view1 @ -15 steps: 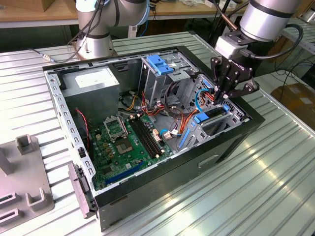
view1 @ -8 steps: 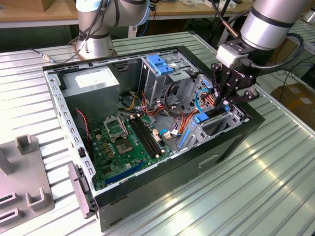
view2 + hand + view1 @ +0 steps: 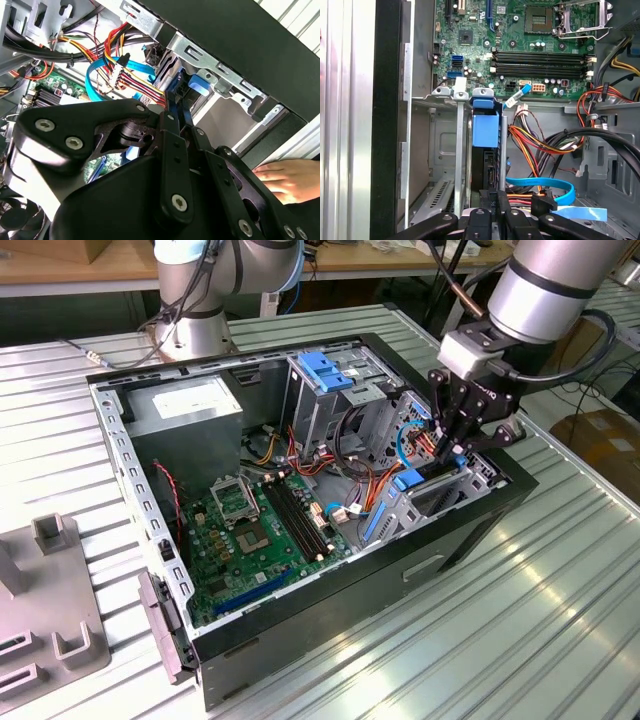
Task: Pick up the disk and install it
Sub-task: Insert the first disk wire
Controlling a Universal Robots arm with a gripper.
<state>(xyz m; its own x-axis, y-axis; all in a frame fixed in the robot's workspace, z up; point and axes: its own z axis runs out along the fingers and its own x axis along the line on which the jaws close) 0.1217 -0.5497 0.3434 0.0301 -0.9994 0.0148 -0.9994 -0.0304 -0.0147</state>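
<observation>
The gripper (image 3: 452, 455) hangs at the front corner of the open computer case (image 3: 330, 610), on the exterior view's right, directly over the metal drive bay (image 3: 430, 502). The disk (image 3: 485, 150) stands on edge inside that bay: in the first wrist view its blue carrier frame (image 3: 485, 129) fills a narrow slot between two upright bay walls, with the dark drive body just below it. The disk's long axis runs down into the bay, in line with the gripper's approach, so the two are stacked along one line instead of side by side. In both wrist views the gripper's fingers (image 3: 176, 112) look drawn close together around the disk's near edge; contact seems likely, but whether they actually clamp it cannot be told. The disk looks largely seated in its slot. A person's hand (image 3: 287, 180) shows beyond the case, apart from it, in the second wrist view.
</observation>
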